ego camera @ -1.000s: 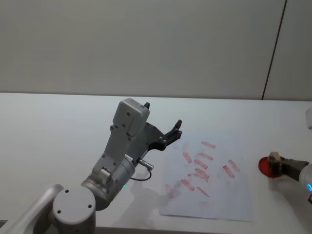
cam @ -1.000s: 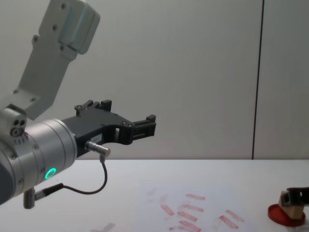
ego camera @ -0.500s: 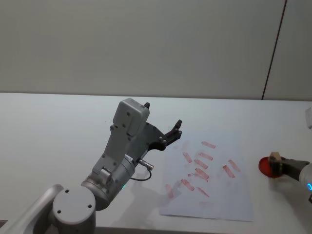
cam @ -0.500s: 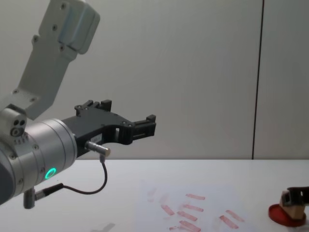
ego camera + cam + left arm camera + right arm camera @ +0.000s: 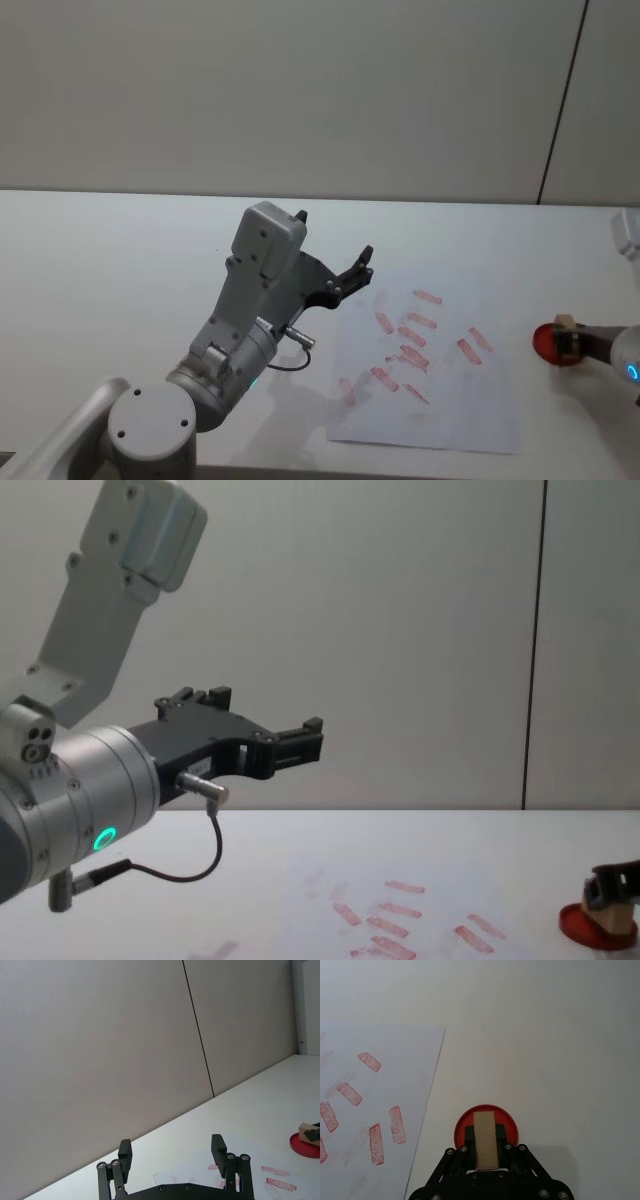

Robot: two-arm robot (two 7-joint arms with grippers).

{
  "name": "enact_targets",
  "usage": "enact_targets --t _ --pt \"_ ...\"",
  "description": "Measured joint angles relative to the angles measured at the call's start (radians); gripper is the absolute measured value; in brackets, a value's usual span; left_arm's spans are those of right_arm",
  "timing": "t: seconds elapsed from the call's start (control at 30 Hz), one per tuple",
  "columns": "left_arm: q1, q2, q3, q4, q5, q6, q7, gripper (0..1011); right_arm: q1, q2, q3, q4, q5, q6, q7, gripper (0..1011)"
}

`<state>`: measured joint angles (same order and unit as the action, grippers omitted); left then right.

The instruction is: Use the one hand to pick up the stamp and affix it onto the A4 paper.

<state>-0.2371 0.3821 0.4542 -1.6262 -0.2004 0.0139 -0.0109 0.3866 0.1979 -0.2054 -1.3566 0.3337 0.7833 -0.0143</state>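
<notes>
The stamp point(image 5: 485, 1139), a small pale wooden block, stands on the round red ink pad point(image 5: 507, 1125) to the right of the A4 paper point(image 5: 440, 420). My right gripper point(image 5: 485, 1143) is shut on the stamp, one black finger on each side of it. From the chest the stamp point(image 5: 612, 912) and the pad point(image 5: 585, 927) show low at the right edge; the head view has the stamp point(image 5: 566, 325) at the far right. The paper point(image 5: 350, 1150) bears several pinkish-red prints. My left gripper point(image 5: 172, 1152) hangs open and idle in the air, left of the paper point(image 5: 400, 895).
The white table point(image 5: 120, 250) stretches wide to the left of the sheet and behind it. A grey wall point(image 5: 300, 90) stands at the back. The raised left arm point(image 5: 255, 290) juts over the paper's left edge.
The right gripper with the stamp has barely moved, still over the red pad. The left arm has stayed put.
</notes>
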Motion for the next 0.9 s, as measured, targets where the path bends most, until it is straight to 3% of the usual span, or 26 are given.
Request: enact_targets --t 0.5,0.9 --pt "0.0 0.0 0.0 0.0 0.0 0.0 0.0 1002 0.052 -0.022 -0.003 0.013 -0.019 0.115 0.01 217" --pt "0.0 0.0 0.0 0.0 0.0 0.0 0.0 1002 0.064 -0.027 0.003 0.018 -0.037 0.144 0.008 217"
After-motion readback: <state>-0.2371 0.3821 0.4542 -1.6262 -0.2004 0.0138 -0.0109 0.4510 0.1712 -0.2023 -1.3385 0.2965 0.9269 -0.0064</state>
